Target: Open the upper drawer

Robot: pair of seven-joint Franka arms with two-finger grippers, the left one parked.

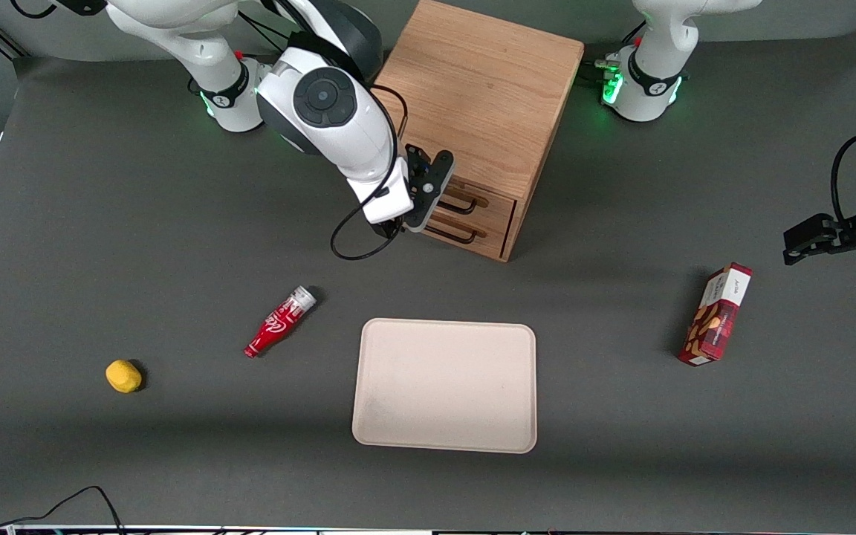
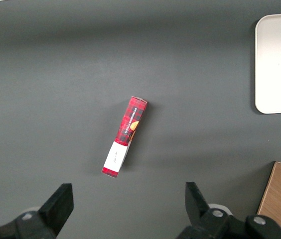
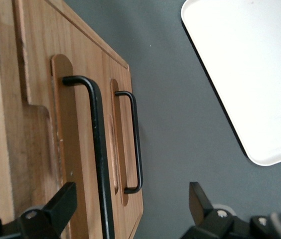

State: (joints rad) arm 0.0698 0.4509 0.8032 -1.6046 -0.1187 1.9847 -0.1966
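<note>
The tool (image 1: pixel 414 199) is open, right in front of the upper drawer (image 1: pixel 472 199); its fingers (image 3: pixel 63 201) are clear of the black handle (image 3: pixel 98 149), not around it.

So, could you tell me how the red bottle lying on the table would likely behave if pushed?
The red bottle lies on its side and looks round, so it would probably roll. It seems small and likely light, so it may also skid or spin. The gripper is open at the upper drawer, well away.
</note>
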